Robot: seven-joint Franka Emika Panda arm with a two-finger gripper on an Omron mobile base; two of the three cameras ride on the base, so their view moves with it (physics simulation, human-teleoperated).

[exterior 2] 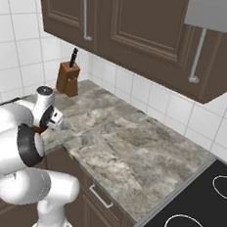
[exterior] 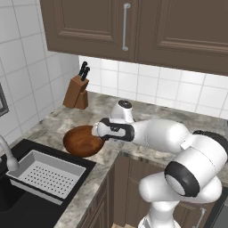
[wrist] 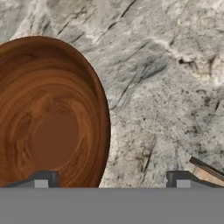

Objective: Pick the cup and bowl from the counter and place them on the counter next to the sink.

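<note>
— While the arm reaches to the left of the frame, where is the bowl (exterior: 82, 141)?
— Left of centre, on the counter (exterior: 53, 126) just beside the sink (exterior: 26, 196).
— And the gripper (wrist: 113, 178)?
— Its fingers are spread wide, holding nothing; one tip stands over the bowl's rim.

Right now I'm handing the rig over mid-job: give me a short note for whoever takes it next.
Gripper: fingers spread wide, holding nothing, straddling the bowl's rim.
Bowl: upright on the counter, right beside the sink and its grey rack.
Done: bowl looks placed.
Left: the cup can't be located from these pictures; find it and check whether it is by the sink. Back the hand off the bowl first.
</note>
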